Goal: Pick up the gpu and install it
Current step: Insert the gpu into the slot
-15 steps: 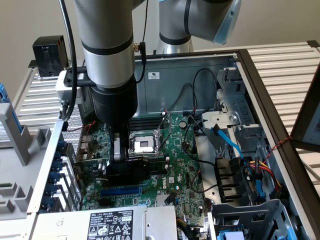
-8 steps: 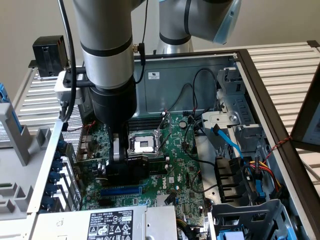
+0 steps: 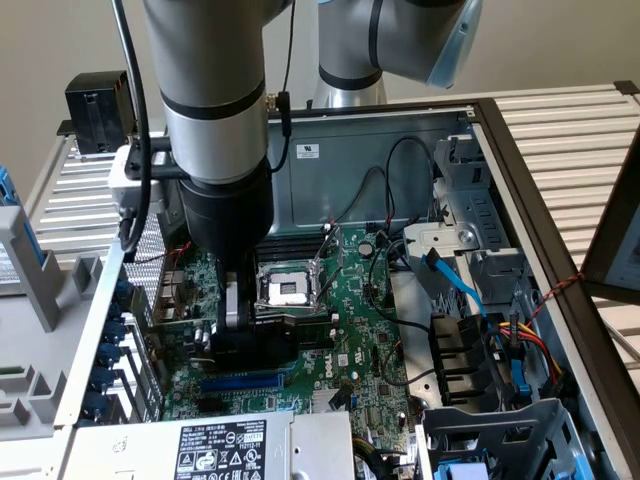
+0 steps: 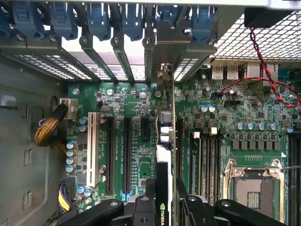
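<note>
Exterior view showed an open computer case (image 3: 330,160) with the robot arm (image 3: 215,120) reaching down into it, the gripper (image 3: 236,318) low over the green motherboard (image 3: 375,335). Wrist view showed the jaws drawn in to a narrow gap and clamped on the gpu (image 4: 163,141), seen edge-on. The thin card ran straight out ahead of the jaws, upright over the board, with an NVIDIA mark showing between them. Its metal end bracket (image 4: 162,75) sat at the far end from the jaws, against the rear slot panel (image 4: 113,54). Long black expansion slots (image 4: 126,150) lay just to one side of the jaws, parallel to the card, and the CPU socket (image 4: 254,188) lay to the other side. Blue retention clips (image 4: 99,21) lined the panel beyond the bracket, and a twisted red-and-black wire (image 4: 263,70) crossed the board on the socket side. Whether the card's lower edge sat in a slot could not be told.
</note>
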Controlling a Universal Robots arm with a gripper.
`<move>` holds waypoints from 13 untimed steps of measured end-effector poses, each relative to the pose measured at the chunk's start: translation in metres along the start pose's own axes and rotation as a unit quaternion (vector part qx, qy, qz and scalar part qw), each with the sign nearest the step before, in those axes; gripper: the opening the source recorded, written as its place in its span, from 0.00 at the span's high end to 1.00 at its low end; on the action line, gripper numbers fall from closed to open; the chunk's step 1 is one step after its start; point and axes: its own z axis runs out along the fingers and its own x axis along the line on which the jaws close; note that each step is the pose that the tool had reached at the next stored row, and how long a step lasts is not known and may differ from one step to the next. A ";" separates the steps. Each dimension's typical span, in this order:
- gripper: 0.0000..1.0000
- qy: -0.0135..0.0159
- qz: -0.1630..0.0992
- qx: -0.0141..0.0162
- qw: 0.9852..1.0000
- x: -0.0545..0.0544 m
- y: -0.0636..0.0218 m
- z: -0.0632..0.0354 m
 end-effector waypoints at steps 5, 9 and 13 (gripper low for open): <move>0.74 -0.001 0.000 -0.001 1.000 0.002 -0.0007 0.0000; 0.74 -0.002 0.000 -0.002 1.000 0.004 -0.0007 -0.0001; 0.74 -0.002 0.001 -0.002 1.000 0.004 -0.0007 0.0001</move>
